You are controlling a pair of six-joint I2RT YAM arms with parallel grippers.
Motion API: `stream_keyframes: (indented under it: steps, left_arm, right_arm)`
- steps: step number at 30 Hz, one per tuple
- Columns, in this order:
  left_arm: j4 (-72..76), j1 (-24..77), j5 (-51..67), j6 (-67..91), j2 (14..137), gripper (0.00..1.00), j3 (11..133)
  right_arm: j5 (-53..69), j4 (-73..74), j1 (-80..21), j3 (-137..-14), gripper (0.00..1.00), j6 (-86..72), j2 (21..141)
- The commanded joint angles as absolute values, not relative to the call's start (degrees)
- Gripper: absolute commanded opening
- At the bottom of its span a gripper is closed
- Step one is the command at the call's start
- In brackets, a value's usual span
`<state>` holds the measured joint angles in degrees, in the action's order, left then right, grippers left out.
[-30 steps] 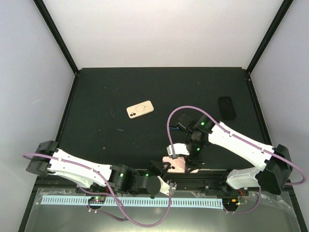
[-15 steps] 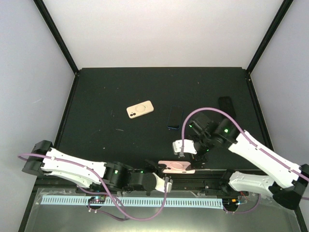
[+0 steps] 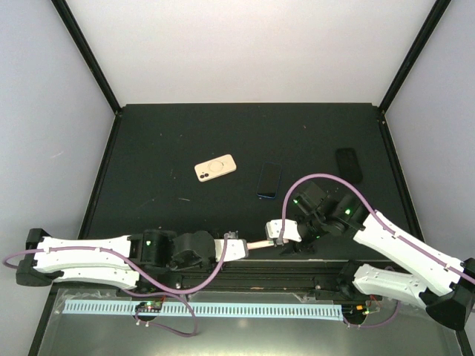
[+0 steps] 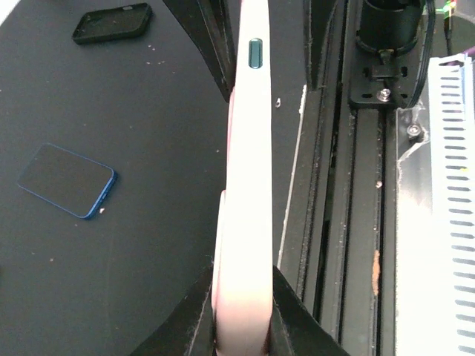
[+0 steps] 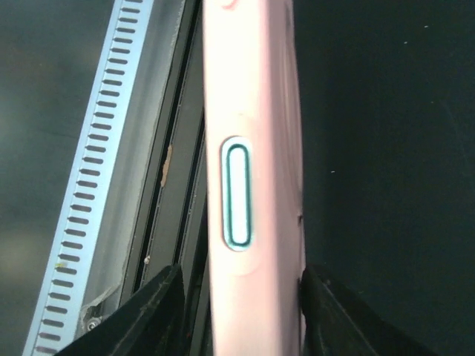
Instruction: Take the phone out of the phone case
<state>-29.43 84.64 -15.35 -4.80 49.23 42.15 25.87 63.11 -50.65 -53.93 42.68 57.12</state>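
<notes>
L gripper (image 4: 241,319) pinches pink case (image 4: 249,148); R gripper (image 5: 241,300) straddles it, grip unclear; phone (image 3: 269,180) bare on table (image 3: 148,148).

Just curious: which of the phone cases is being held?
The pink case, pinched edge-on in the left fingers; the cream case and black case lie flat.

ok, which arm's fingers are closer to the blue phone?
Right: the right fingers are just nearside of the blue phone; the left fingers further left, gripping the pink case.
</notes>
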Motion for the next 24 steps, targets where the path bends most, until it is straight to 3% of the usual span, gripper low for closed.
stream_keyframes:
  steps: [1, 8, 16, 21, 24]
  left_arm:
    - [-26.1, 83.2, -12.5, -1.9, 47.8, 0.04, 43.2]
    - [-28.4, 81.4, -7.0, -2.2, 51.3, 0.04, 45.3]
    - [-27.5, 80.2, -4.1, -3.4, 54.1, 0.03, 47.2]
    - [-26.4, 79.3, -3.4, -4.1, 54.0, 0.03, 47.8]
    - [-25.8, 78.7, -2.9, -4.3, 53.5, 0.02, 48.1]
  right_arm:
    - [24.1, 61.3, -51.0, -53.9, 0.41, 43.5, 57.2]
    - [24.3, 61.6, -51.0, -55.7, 0.46, 44.0, 57.4]
    - [21.6, 63.1, -51.1, -57.2, 0.32, 44.5, 59.2]
    - [22.4, 64.3, -51.4, -57.1, 0.50, 45.1, 59.4]
    - [22.3, 64.1, -51.7, -56.5, 0.48, 44.8, 59.7]
